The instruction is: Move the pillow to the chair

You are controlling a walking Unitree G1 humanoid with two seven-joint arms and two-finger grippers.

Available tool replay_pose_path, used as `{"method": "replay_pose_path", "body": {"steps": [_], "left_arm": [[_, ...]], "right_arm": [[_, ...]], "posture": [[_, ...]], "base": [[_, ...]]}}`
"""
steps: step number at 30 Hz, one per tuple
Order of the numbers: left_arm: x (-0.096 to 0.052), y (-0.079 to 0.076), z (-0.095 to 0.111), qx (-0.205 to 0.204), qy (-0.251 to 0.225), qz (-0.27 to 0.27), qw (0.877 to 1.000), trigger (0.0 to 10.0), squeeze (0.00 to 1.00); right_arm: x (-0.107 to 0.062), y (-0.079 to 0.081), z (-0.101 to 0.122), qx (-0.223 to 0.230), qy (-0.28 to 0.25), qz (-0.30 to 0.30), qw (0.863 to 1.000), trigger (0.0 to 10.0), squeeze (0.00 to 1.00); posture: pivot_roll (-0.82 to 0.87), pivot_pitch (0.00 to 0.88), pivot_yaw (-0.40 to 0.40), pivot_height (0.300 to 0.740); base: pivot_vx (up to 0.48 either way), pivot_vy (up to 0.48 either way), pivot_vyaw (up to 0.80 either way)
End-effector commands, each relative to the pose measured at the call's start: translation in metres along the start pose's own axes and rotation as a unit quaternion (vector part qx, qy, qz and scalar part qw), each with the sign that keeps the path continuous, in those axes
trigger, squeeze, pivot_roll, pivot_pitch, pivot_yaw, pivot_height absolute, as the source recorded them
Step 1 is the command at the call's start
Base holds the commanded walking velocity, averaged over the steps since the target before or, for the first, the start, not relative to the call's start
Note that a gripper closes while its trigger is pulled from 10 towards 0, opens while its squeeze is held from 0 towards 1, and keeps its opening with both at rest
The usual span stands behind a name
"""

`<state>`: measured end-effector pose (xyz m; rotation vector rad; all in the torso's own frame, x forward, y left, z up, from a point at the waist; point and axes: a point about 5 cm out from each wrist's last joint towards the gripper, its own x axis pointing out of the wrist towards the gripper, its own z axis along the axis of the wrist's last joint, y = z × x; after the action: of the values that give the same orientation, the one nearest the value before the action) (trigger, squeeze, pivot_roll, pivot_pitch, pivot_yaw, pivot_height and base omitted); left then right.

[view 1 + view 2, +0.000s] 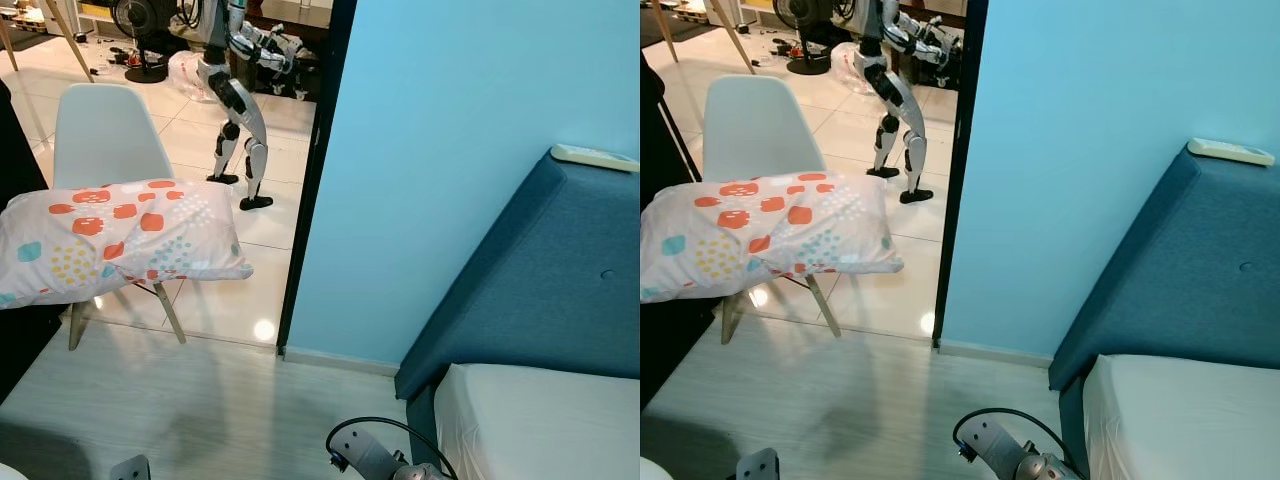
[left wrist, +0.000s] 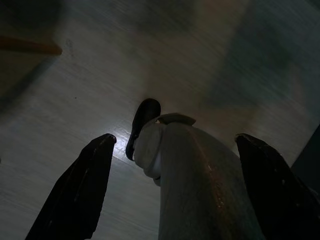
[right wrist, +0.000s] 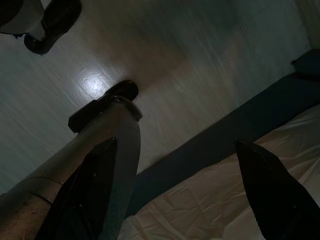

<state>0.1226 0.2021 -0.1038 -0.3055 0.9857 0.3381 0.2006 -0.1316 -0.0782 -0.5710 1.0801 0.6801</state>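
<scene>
Pillow [image 1: 115,240] — soft, plump, white cloth printed with orange, teal and yellow patches; it is laid across the seat of the chair [image 1: 100,135], overhanging both sides. The task appears all but done.

Chair — smooth white moulded shell, splayed wooden legs.

Left gripper [image 2: 172,187] and right gripper [image 3: 177,190] — both are hung low over the floor [image 1: 200,400], black tapered fingers spread, nothing held.

Handling note — the pillow is judged stable but wide for the seat; any correction should be a light push toward the backrest, centred, so it is not tipped off.

Floor — pale matt wood grain, glossy tiles beyond the doorway.

Bed [image 1: 540,420] — white sheet, blue padded headboard.
</scene>
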Motion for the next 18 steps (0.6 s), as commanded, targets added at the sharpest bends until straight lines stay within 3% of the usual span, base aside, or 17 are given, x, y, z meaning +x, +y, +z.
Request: {"method": "replay_pose_path", "body": {"steps": [1, 7, 18], "left_arm": [[-0.0035, -0.0044, -0.0202, 0.004, 0.043, -0.010, 0.999, 10.0, 0.00], [-0.0033, -0.0048, -0.0199, 0.006, 0.043, -0.011, 0.999, 10.0, 0.00], [-0.0025, -0.0074, -0.0182, 0.008, 0.043, -0.014, 0.999, 10.0, 0.00]], "right_arm": [[-0.0005, -0.0016, -0.0038, 0.001, 0.007, -0.003, 1.000, 10.0, 0.00], [-0.0006, -0.0018, -0.0038, 0.001, 0.007, -0.003, 1.000, 10.0, 0.00], [-0.0012, -0.0044, -0.0023, -0.003, 0.007, -0.007, 1.000, 10.0, 0.00]], "posture": [[0.14, 0.012, -0.142, 0.740], [0.14, 0.011, -0.141, 0.740], [0.13, 0.002, -0.152, 0.740]], "base": [[0.000, 0.000, 0.00], [0.000, 0.000, 0.00], [-0.250, 0.000, 0.00]]}}
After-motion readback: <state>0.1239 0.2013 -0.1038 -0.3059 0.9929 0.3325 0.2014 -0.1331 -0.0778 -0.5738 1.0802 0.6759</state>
